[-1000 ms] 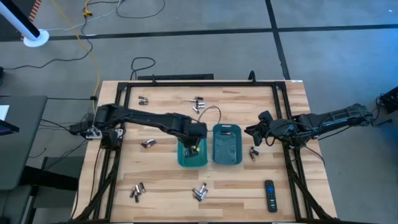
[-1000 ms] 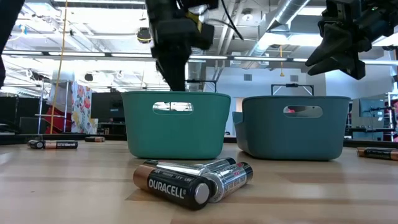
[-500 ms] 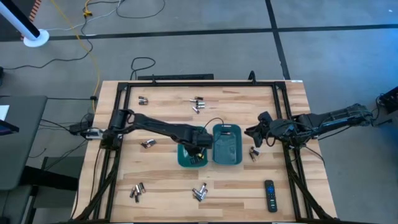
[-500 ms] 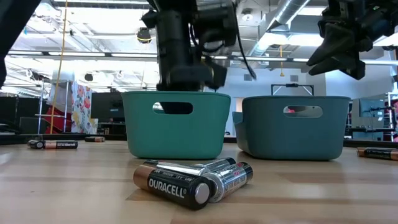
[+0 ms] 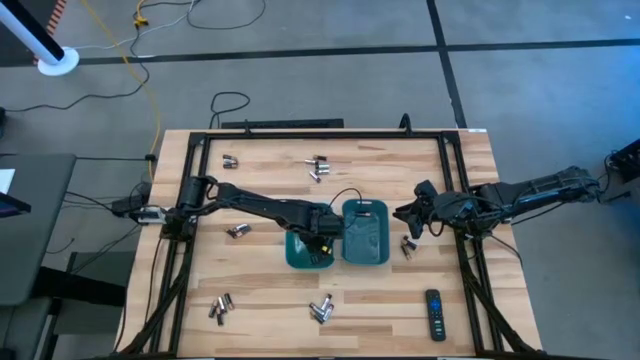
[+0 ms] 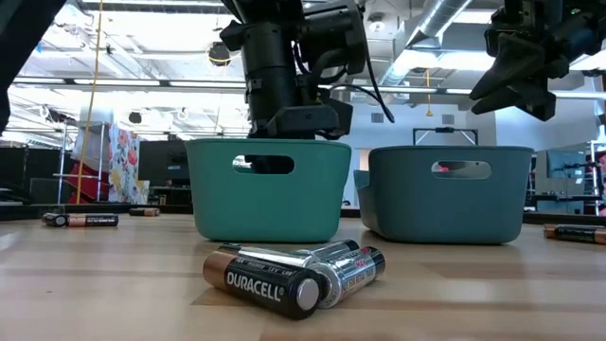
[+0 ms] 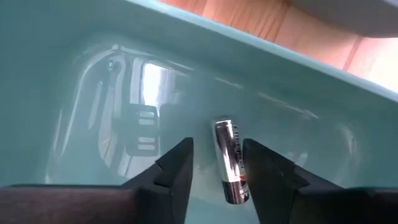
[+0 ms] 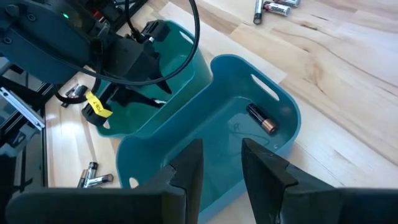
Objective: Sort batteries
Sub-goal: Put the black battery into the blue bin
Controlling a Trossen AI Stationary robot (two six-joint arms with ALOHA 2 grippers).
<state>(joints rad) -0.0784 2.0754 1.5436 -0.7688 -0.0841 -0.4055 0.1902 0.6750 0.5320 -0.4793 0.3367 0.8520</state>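
- Silvery battery lies on teal bin floor, between spread fingers of left gripper, not pinched.
- Right gripper spread, holds nothing, above blue bin w/ dark battery.

left claw hemmed by green bin walls

Bright overhead light, glare inside bin

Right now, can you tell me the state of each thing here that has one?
left gripper: open, down inside the green bin
silver battery: lying loose between its fingers
green bin: upright
blue bin: upright, holding one dark battery
right gripper: open, empty, above the blue bin
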